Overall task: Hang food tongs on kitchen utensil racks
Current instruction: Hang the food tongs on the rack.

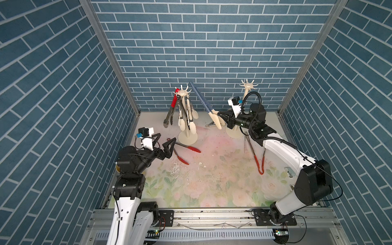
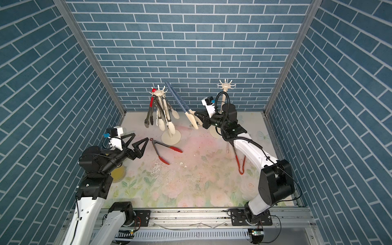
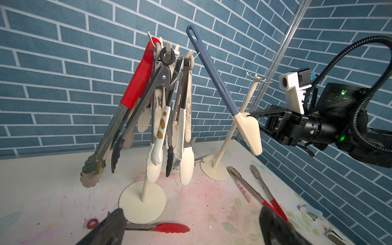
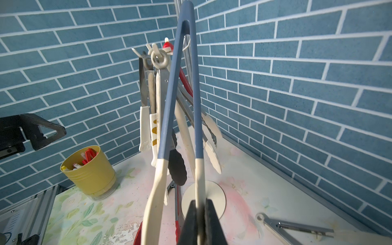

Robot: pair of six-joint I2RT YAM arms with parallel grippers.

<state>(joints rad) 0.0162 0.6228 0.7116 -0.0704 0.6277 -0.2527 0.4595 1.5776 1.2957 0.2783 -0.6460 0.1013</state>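
Brick-patterned walls, slim blue-cream tongs, cream rack

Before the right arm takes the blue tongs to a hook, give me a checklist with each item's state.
1. Right gripper shut on one cream tip of the blue tongs: ok.
2. Tongs' loop end uppermost: ok.
3. Blue tongs clear of the crowded rack: cannot tell; the loop end is very close to its hooks.
4. Free hook on the crowded rack: cannot tell.
5. Hooks bare on the rack behind the right arm: ok.
6. Left gripper open, apart from the blue tongs: ok.
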